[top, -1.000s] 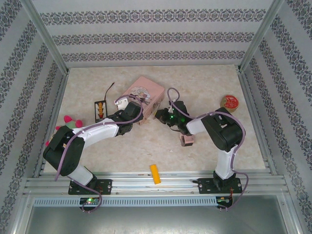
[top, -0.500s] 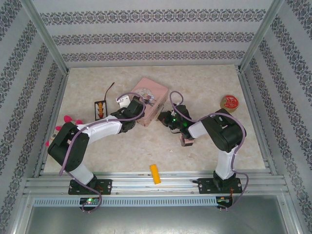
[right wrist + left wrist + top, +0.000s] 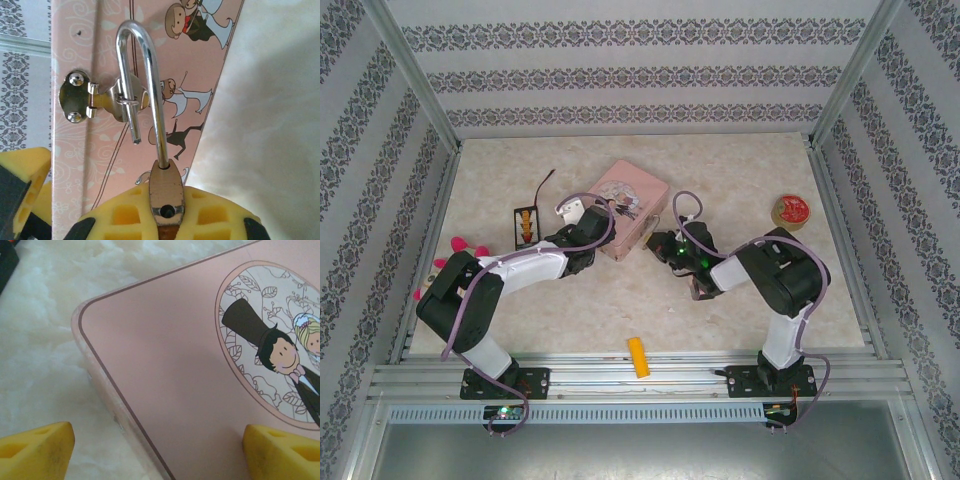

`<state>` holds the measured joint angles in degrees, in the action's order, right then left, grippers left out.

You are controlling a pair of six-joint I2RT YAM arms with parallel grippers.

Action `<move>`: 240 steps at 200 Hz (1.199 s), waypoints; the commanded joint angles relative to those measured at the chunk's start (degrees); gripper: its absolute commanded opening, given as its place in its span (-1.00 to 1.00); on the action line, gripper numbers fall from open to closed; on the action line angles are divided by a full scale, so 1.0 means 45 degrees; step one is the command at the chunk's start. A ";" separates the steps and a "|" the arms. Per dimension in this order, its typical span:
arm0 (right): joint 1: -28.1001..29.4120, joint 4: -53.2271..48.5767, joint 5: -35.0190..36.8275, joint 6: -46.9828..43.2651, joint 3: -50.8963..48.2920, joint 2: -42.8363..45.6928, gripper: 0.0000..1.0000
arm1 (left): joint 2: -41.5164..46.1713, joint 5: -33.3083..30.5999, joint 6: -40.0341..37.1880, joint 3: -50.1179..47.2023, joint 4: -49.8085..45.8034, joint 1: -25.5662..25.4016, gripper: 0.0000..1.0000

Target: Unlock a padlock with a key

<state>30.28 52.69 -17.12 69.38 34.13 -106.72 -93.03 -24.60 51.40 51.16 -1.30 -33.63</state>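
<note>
Two tools work at the pink tin [image 3: 632, 195] on the worktop [image 3: 740, 180]. The left tool [image 3: 159, 450] is spread wide at the tin's lid corner, with one yellow fingertip [image 3: 35, 447] off the edge and the other over the lid. The right tool [image 3: 660, 241], at the tin's side wall, pinches the padlock [image 3: 166, 192] by its body. The shackle's short leg is free, and the shackle is hooked through the tin's hasp [image 3: 100, 97].

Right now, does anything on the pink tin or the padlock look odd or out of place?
Yes. The padlock has its shackle open: the short leg is out of the body, and its free end is threaded through the hasp on the pink tin. The right gripper holds the body. Nothing else stands out.
</note>
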 commanded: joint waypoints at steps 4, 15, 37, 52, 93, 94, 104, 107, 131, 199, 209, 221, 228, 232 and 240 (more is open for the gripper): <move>-0.0069 0.0141 0.1246 0.0440 -0.0550 0.0146 -1.00 | -0.0389 0.0037 -0.0008 -0.0362 -0.0589 0.0389 0.66; -0.0106 0.0203 0.1276 0.0440 -0.0553 0.0066 -1.00 | -0.0438 0.0074 0.0009 -0.0352 -0.0609 0.0402 0.62; -0.0223 0.0412 0.1208 0.0533 -0.0465 -0.0241 -1.00 | -0.0437 0.0076 -0.0014 -0.0382 -0.0628 0.0401 0.52; -0.0302 0.0665 0.1151 0.0663 -0.0349 -0.0512 -1.00 | -0.0429 0.0057 -0.0030 -0.0392 -0.0653 0.0416 0.47; -0.0436 0.1066 0.1100 0.0792 -0.0036 -0.0791 -1.00 | -0.0343 0.0022 -0.0054 -0.0487 -0.0722 0.0422 0.45; -0.0438 0.1066 0.1096 0.0782 -0.0031 -0.0784 -1.00 | -0.0342 0.0020 -0.0035 -0.0488 -0.0714 0.0422 0.46; -0.0441 0.1048 0.1076 0.0754 0.0003 -0.0778 -1.00 | -0.0323 0.0008 -0.0030 -0.0509 -0.0714 0.0418 0.46; -0.0445 0.1046 0.1072 0.0751 0.0012 -0.0777 -1.00 | -0.0322 -0.0001 -0.0032 -0.0509 -0.0732 0.0421 0.46; -0.0440 0.1046 0.1150 0.0772 -0.0112 -0.0739 -1.00 | -0.0302 -0.0031 -0.0014 -0.0548 -0.0711 0.0421 0.47; -0.0499 0.1095 0.1129 0.0753 -0.0181 -0.0644 -1.00 | -0.0166 -0.0033 0.0014 -0.0672 -0.0678 0.0422 0.43; -0.0499 0.1119 0.1140 0.0772 -0.0182 -0.0642 -1.00 | -0.0136 -0.0023 0.0021 -0.0700 -0.0660 0.0422 0.42; -0.0511 0.1158 0.1178 0.0828 -0.0172 -0.0660 -1.00 | -0.0109 -0.0031 0.0024 -0.0709 -0.0654 0.0422 0.40; -0.0518 0.1215 0.1203 0.0898 -0.0163 -0.0692 -1.00 | -0.0107 -0.0031 0.0025 -0.0733 -0.0639 0.0411 0.39; -0.0536 0.1266 0.1208 0.0942 -0.0145 -0.0706 -1.00 | -0.0107 -0.0028 0.0028 -0.0741 -0.0648 0.0421 0.38; -0.0557 0.1383 0.1227 0.1013 -0.0095 -0.0781 -1.00 | -0.0088 -0.0033 0.0054 -0.0762 -0.0630 0.0422 0.37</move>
<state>29.23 57.47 -15.00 72.38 33.95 -109.03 -92.95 -22.72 51.53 50.30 1.50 -33.34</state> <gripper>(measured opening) 0.053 0.692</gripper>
